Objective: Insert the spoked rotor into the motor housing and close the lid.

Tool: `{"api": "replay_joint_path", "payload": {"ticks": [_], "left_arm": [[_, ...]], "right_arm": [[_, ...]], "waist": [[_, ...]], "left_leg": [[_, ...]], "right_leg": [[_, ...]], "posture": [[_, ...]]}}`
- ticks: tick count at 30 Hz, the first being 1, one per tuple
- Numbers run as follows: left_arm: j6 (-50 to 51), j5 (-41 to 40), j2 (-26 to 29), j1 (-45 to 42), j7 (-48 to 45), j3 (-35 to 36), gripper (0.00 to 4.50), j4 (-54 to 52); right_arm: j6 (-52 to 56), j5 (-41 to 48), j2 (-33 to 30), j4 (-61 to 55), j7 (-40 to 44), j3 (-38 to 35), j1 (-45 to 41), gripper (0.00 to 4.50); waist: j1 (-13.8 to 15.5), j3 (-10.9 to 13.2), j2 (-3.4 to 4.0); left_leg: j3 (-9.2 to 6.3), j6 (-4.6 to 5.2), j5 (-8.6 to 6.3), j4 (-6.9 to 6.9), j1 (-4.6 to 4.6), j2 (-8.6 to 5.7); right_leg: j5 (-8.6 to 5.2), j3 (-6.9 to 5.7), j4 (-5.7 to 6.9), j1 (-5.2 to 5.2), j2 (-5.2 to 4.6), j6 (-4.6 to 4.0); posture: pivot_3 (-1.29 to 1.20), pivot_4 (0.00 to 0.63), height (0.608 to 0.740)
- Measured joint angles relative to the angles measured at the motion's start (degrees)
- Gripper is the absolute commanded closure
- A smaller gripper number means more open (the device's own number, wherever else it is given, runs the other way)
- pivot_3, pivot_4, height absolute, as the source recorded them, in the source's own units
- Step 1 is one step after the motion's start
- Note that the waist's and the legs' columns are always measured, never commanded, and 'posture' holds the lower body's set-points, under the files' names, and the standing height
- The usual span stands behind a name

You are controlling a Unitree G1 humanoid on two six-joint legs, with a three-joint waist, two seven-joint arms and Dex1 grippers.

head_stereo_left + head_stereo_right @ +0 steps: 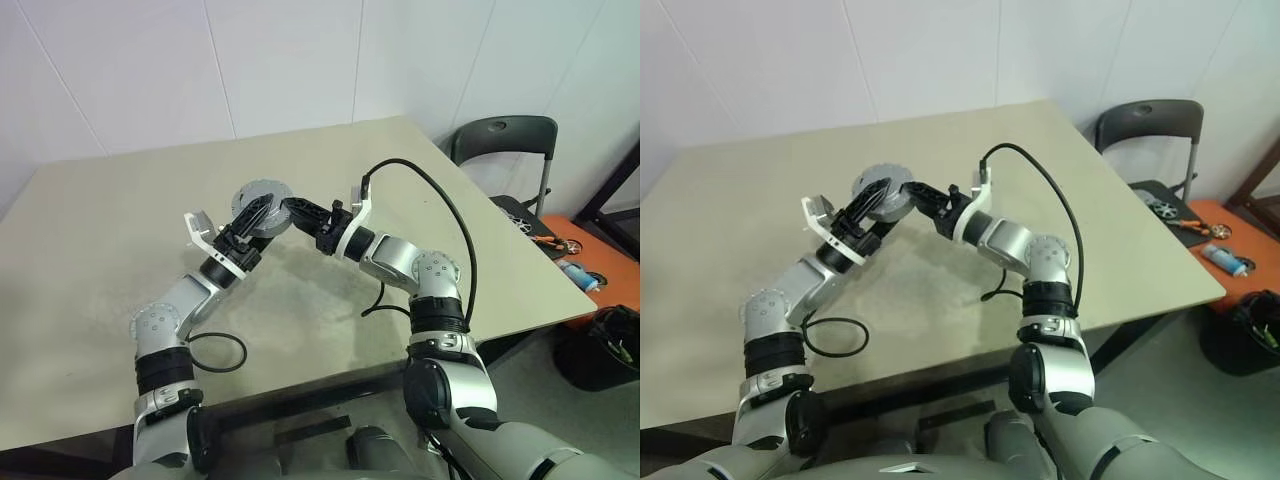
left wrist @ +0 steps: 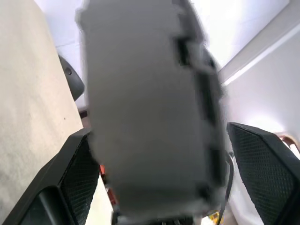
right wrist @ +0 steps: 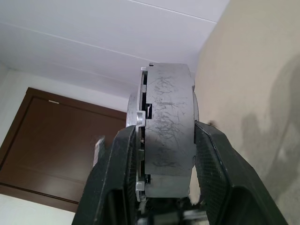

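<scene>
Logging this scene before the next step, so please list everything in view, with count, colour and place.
motor housing: one, silver-grey, held above the table between both grippers
table: one, beige, under the arms
chair: one, dark grey, beyond the table's right corner
tools: a few, mixed colours, on an orange surface at right
door: one, brown, in the right wrist view
left gripper: black jaws wide around the housing
right gripper: black jaws clamped on the housing
</scene>
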Motion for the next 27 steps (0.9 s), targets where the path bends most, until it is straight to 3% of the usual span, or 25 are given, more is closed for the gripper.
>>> {"api": "replay_joint_path", "payload": {"ticks": [9,12,16,27], "left_arm": [[-5.41,4.23,-0.85,-3.83,-0.18,-0.73,0.13,5.09],[-5.51,4.32,-0.89,-3.38,0.07,-0.6,0.7,4.5],[-5.05,3.19,-1.35,-2.37,0.87,-0.26,1.93,3.01],[-3.41,-0.11,-1.96,-1.74,4.06,0.54,2.07,1.21]], "right_arm": [[-0.14,-0.2,-0.16,-0.01,-1.07,-0.27,0.15,3.1],[-0.05,-0.2,-0.13,-0.02,-1.45,-0.26,0.44,3.1],[0.06,-0.43,-0.13,-0.02,-1.96,-0.27,0.94,3.1],[0.59,-0.47,0.0,-0.47,-1.59,-0.1,0.94,3.1]], "waist": [[-0.12,0.0,0.0],[-0.11,0.0,0.0],[-0.02,0.0,0.0],[-0.02,-0.01,-0.01]], "left_leg": [[0.0,0.0,0.0,-0.02,0.0,0.0],[0.0,0.0,0.0,-0.01,0.0,0.0],[0.0,0.0,0.0,0.0,-0.01,0.0],[0.0,0.0,0.0,0.0,0.0,0.0]], "right_leg": [[0.0,0.0,-0.01,0.0,0.0,0.0],[0.0,0.0,-0.01,0.0,0.0,0.0],[0.0,0.0,0.01,0.0,-0.01,0.0],[0.01,0.0,0.01,0.0,-0.01,0.0]], "posture": [[0.0,0.0,0.74],[0.0,0.0,0.74],[0.0,0.0,0.74],[0.0,0.0,0.74]]}}
